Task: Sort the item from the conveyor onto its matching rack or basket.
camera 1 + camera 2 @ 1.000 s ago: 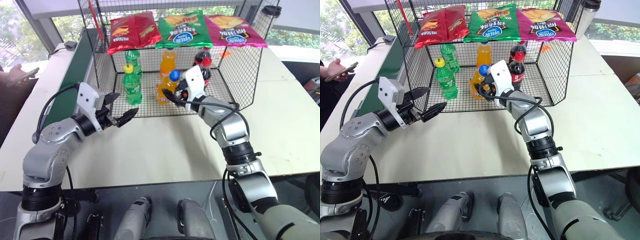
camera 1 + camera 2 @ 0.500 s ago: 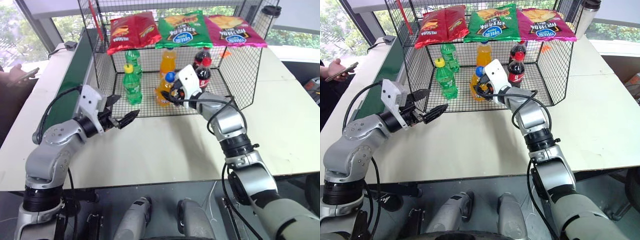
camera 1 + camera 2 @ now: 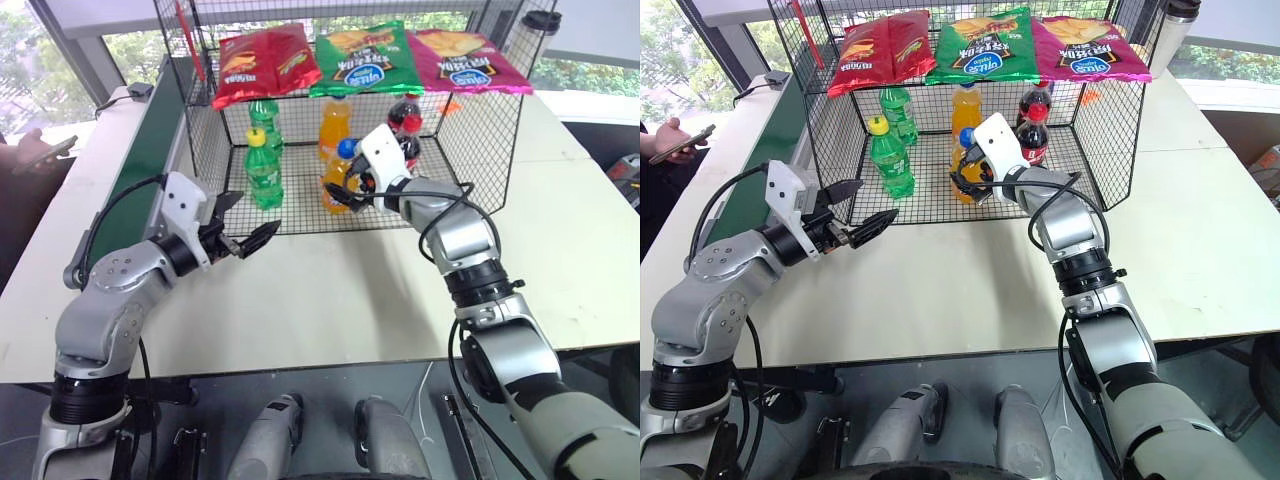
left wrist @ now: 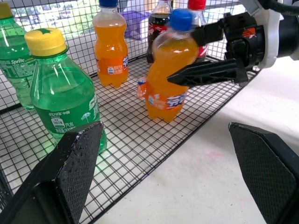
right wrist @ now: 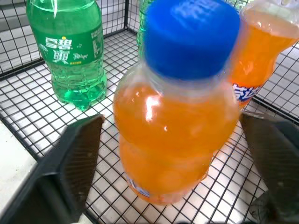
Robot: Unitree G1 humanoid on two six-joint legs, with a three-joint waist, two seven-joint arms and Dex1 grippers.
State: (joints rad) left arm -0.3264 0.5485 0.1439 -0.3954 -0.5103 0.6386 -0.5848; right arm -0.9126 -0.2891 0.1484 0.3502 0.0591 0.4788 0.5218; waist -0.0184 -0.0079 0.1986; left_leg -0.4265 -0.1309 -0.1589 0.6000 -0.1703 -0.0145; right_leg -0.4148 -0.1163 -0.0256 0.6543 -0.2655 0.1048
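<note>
White table bears cage (image 3: 480, 150) holding orange bottle (image 4: 170, 74).

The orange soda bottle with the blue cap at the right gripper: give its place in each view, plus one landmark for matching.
Left eye view: orange soda bottle, centre, on the black wire cage's floor.
Right eye view, centre, same spot.
Left wrist view, centre, by the right gripper.
Right wrist view, centre, close up.
Shared landmark: the yellow-capped green bottle.
</note>
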